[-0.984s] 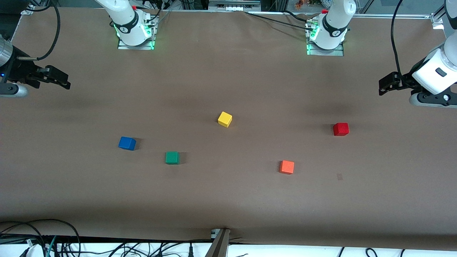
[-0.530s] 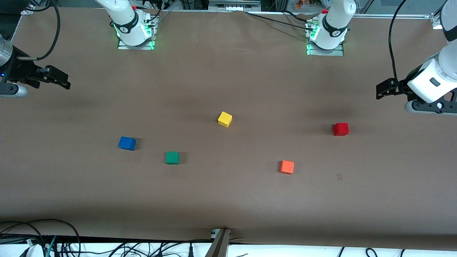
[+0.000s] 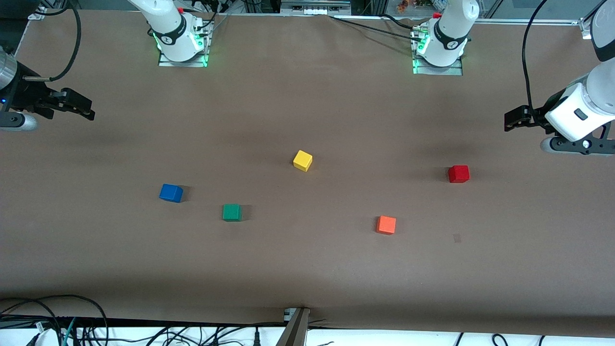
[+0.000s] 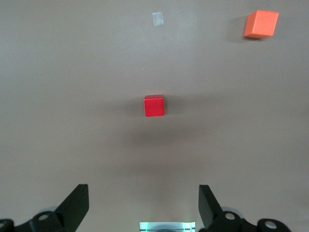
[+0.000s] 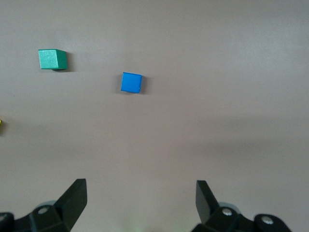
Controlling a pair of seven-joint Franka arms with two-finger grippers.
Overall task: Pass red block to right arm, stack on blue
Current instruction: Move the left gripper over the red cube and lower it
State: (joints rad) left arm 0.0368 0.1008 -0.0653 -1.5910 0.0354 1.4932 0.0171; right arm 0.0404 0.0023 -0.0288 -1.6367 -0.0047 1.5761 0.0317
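You get even, diffuse overhead light; cubes cast short soft shadows on the matte surface [image 3: 307,269], no glare, all views sharp

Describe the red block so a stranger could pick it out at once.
Start at the left arm's end of the brown table, where the open left gripper hangs. The red block lies alone nearby. Its nearest neighbour, the orange cube, is paler, nearer the front camera and more toward the table's middle.

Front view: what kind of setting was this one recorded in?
Most likely a robotics lab bench: two arm bases bolted to a brown-covered table, loose cables along its edge, and small coloured cubes such as the red block.
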